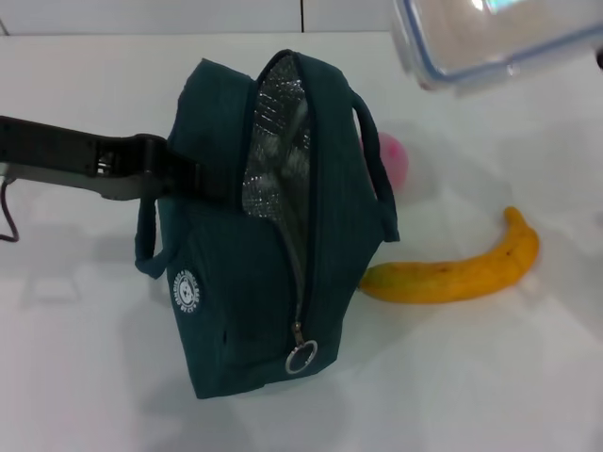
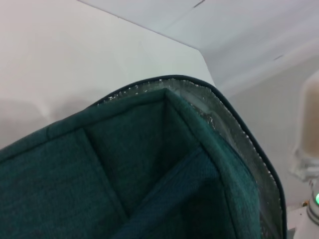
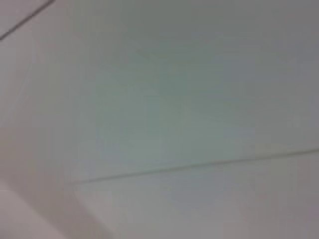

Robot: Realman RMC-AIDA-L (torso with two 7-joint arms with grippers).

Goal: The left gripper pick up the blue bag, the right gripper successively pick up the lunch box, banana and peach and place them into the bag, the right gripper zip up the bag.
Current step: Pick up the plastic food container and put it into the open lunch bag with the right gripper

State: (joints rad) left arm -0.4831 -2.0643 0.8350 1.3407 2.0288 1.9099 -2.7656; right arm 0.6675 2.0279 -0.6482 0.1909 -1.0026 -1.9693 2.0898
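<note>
Left claw reaches in from the left edge of the head view on a black arm and is clamped on the near side wall of the blue bag, at the bag's upper left. That bag fills the centre of the frame on the white counter, its zipper open down the middle so the silver foil lining shows, with the ring zipper pull low in the frame and a round white logo on its left face. One rope-like handle arcs along the bag's right side. In the left wrist view the teal fabric and a strip of foil-edged rim fill the lower part of the picture. The lunch box, clear with a blue rim, sits at the upper right corner of the head view, cut off by the frame edge. Right claw is nearly closed, most likely on the lunch box; the right wrist view shows only a pale blurred surface. The peach peeks out just right of the bag, partly hidden by it. The banana lies on the counter at right centre, near the bag's lower right corner.
</note>
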